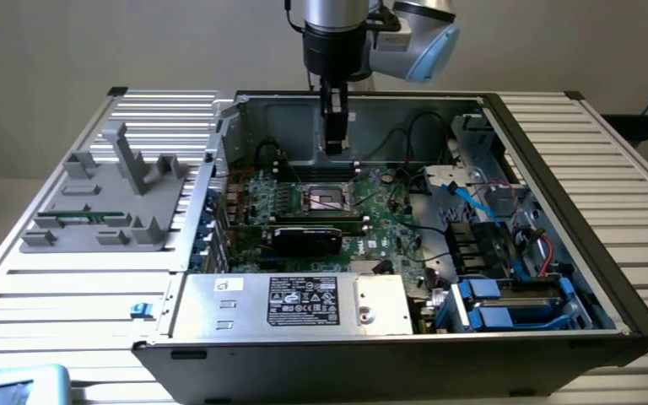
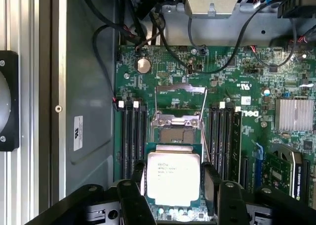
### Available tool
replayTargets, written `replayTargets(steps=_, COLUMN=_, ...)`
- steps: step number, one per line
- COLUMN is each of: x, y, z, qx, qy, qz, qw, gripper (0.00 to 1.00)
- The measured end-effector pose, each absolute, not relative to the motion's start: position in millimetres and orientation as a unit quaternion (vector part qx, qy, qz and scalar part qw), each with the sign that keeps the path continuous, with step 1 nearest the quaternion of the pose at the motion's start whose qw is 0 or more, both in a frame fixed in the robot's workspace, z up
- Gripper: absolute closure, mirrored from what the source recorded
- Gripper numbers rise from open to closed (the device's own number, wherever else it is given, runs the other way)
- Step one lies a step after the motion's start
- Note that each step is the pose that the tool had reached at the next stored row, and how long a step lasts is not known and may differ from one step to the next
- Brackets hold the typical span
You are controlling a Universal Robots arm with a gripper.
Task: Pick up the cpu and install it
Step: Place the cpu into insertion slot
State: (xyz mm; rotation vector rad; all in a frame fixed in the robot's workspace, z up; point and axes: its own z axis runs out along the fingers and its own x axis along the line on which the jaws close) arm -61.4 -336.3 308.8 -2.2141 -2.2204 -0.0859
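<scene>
In the wrist view the cpu, a flat square chip with a silver metal top and printed text, sits between my gripper's two dark fingers, which close on its opposite edges. It hangs above the green motherboard, just off the open socket, whose metal bracket is swung up. In the exterior view my gripper points straight down inside the computer case, a little above and behind the socket.
Memory slots flank the socket on both sides. Black cables loop near the case wall. The silver power supply box with a white label fills the case's near end. A grey plastic fixture stands on the table at the exterior view's left.
</scene>
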Motion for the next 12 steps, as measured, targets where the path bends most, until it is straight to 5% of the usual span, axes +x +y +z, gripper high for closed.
replayTargets(steps=12, x=-61.4, y=-343.2, z=290.5, qx=-0.709, qy=-0.705, qz=-0.028, qw=0.003, gripper=0.45)
